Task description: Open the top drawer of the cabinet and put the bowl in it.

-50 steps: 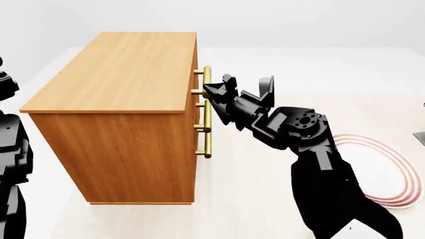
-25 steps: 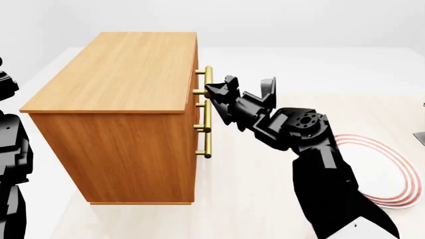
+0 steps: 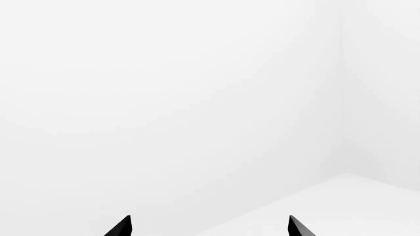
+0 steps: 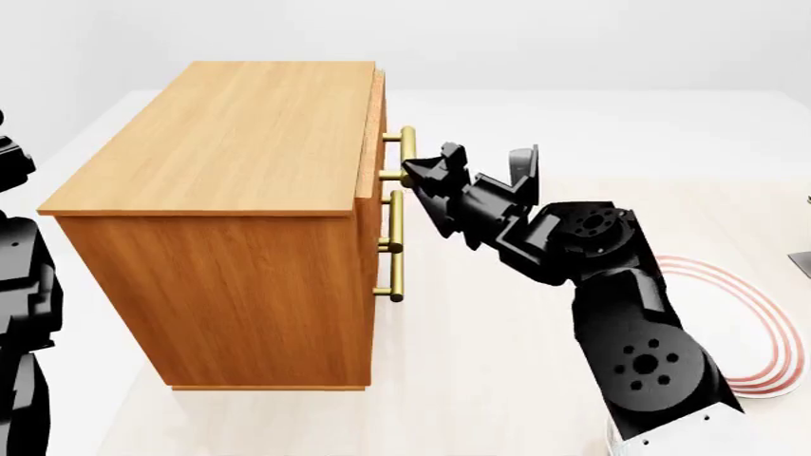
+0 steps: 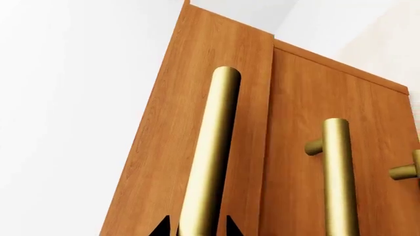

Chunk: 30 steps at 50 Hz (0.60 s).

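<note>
The cabinet stands on a pale table, and its top drawer is pulled out a little, so its front sits slightly forward of the two drawers under it. The right gripper is at the brass handle of this drawer; in the right wrist view the two black fingertips stand close on both sides of the bar, narrow around it, and it looks like they hold it, although only the very tips are in the picture. The inside of the drawer is not visible from any view. The handle of the middle drawer shows beside it, and the lowest handle is cut off at the edge of that picture. The left gripper looks only at a white wall; its two tips are well apart, so it is wide and holds nothing. In the head view the left arm is partly cut off at the edge. Behind the right arm lies a white plate with red rings, half hidden by the arm. The bowl shows at the bottom edge of the head view, partly hidden by the right arm.
</note>
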Motion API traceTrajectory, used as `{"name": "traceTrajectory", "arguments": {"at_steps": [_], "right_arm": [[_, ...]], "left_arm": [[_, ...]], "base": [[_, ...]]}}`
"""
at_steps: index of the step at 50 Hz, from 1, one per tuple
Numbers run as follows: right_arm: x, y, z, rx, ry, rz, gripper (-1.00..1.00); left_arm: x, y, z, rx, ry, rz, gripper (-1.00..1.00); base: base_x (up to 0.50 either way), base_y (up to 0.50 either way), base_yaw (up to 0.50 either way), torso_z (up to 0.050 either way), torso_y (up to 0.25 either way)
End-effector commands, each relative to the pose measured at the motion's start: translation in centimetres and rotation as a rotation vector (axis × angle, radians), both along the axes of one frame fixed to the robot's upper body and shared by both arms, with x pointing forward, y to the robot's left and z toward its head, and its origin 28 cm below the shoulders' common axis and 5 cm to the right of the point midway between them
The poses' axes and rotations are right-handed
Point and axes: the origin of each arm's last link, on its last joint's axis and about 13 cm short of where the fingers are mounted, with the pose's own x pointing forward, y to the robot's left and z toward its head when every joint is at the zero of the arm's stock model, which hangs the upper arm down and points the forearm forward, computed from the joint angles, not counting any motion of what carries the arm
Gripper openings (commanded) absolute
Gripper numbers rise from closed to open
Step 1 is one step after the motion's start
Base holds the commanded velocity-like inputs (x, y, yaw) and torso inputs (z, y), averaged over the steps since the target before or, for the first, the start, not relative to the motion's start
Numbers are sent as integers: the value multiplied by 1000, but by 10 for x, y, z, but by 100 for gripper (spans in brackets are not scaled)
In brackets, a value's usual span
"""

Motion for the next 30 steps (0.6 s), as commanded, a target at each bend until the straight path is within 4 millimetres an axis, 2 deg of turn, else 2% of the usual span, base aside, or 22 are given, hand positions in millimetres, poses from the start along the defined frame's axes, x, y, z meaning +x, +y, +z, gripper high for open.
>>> {"name": "traceTrajectory", "arguments": {"at_steps": [1, 30], "right_arm": [[6, -28, 16, 46, -55, -98, -100], [4, -65, 19, 122, -92, -188, -100]], "left_arm": [[0, 0, 0, 2, 0, 0, 100], [0, 0, 0, 5, 0, -1, 100]], "base": [[0, 0, 3, 0, 0], [7, 0, 0, 0, 0]]}}
